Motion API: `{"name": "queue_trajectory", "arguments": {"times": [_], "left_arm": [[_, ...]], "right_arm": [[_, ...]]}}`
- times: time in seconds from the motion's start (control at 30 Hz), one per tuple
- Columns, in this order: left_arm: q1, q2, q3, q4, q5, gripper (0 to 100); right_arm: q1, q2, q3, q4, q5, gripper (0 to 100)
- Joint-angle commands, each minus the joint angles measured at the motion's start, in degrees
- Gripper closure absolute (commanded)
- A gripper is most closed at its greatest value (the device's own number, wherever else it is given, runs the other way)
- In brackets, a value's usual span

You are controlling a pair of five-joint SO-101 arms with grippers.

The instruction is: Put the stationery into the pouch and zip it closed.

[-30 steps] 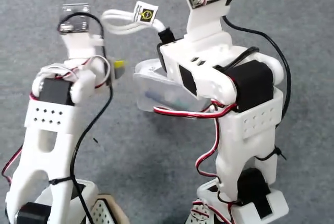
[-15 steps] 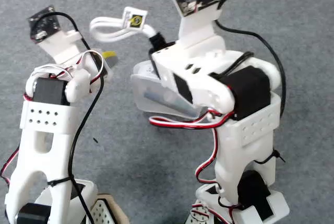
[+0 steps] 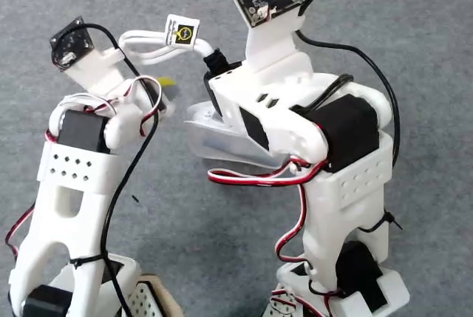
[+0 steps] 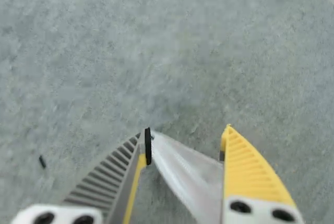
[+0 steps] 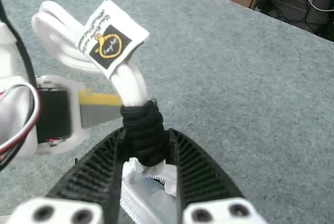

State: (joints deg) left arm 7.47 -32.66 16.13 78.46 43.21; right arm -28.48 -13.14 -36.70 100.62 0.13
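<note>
Over the last second the right arm has leaned across the pouch [image 3: 222,136] toward the other arm, carrying the white strap [image 3: 144,40] and its tag [image 3: 182,30] with it. The right gripper [image 5: 147,134] is clamped on the strap's black-wrapped end, right at the pouch mouth. The left gripper [image 4: 186,131] is open near the pouch's corner; it does not grip it yet. This looks like the zipping step, with the stationery seemingly inside. Next the left gripper has to take hold of the pouch
</note>
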Motion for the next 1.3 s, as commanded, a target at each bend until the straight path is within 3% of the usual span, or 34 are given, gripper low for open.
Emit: {"name": "queue_trajectory", "arguments": {"times": [0.0, 0.1, 0.37, 0.67, 0.97, 1.27], "left_arm": [[0.9, -0.2, -5.4, 6.9, 0.8, 76], [0.5, -0.3, -6.8, 11.5, -1.5, 76], [-8.7, -0.7, -6.9, 12.0, -33.2, 76], [-8.6, -0.9, -7.4, 14.8, -52.6, 76], [-7.2, -0.8, -18.2, 22.3, -53.7, 76], [-3.1, -0.8, -12.8, 22.4, -48.5, 76]], "right_arm": [[-0.5, -1.7, -0.4, 0.4, 0.4, 98.6], [-0.6, -1.6, -0.4, 0.4, 0.4, 98.6], [-0.8, -2.0, -0.6, 0.5, 0.5, 98.6], [-7.2, -3.2, -4.7, 0.4, 3.3, 98.6], [-7.0, -2.9, -12.4, 0.3, 4.6, 98.6], [-6.2, -2.9, -9.0, 0.1, 4.6, 98.6]]}}
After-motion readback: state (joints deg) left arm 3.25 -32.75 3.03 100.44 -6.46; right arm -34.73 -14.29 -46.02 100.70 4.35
